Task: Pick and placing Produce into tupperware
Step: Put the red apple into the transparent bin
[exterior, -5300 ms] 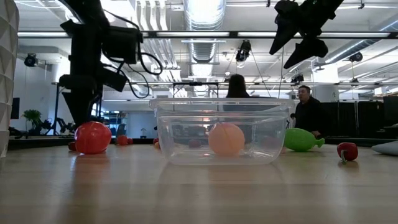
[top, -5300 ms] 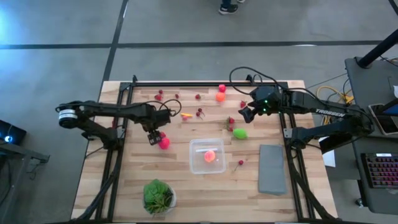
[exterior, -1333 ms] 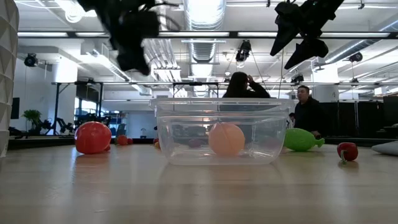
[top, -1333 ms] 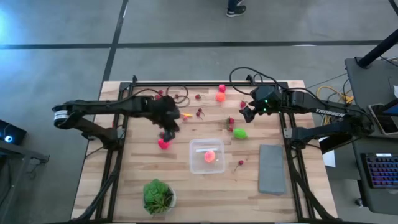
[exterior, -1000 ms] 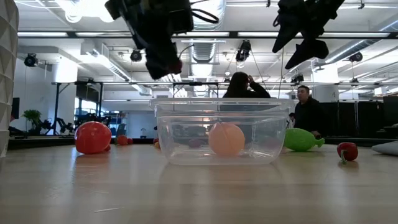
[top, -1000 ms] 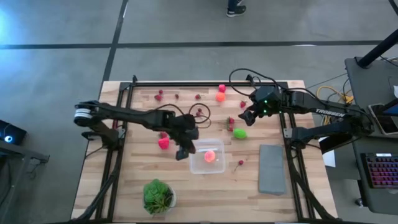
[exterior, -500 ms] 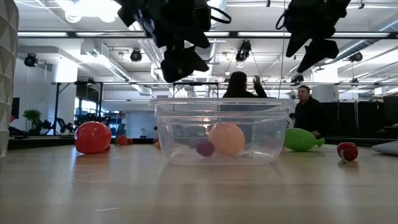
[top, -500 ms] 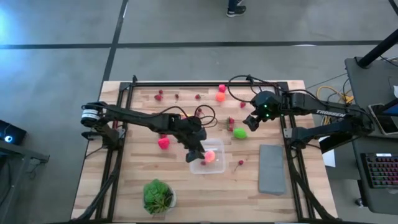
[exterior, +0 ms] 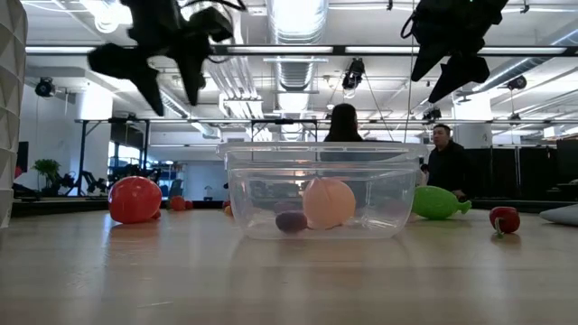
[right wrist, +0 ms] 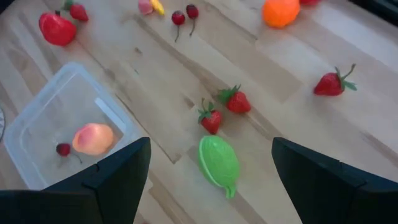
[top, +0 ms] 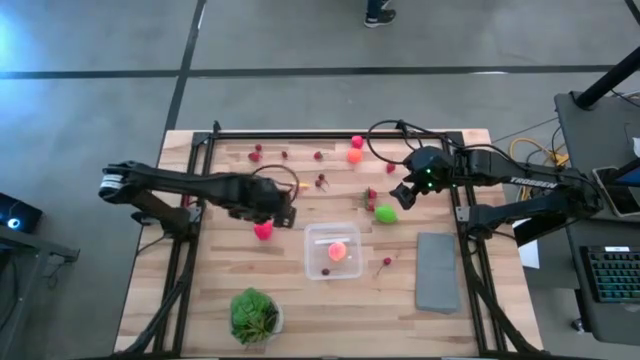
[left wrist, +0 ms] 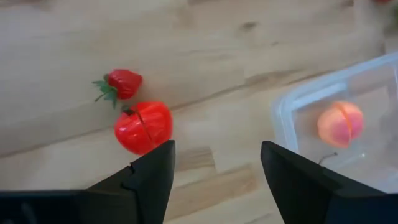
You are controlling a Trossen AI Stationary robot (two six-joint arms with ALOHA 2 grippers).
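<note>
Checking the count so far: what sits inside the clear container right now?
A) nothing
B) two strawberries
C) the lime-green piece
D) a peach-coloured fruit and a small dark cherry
D: the high view shows the peach-coloured fruit and small dark cherry inside the clear container.

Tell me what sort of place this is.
Probably a robotics lab in an open industrial hall: exposed ceiling ducts, people at workstations behind, and a keyboard beside the wooden table.

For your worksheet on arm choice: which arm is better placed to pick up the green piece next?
Right. The right gripper hangs open just above the green piece, whereas the left gripper sits to the left of the tupperware, near the red tomato.
</note>
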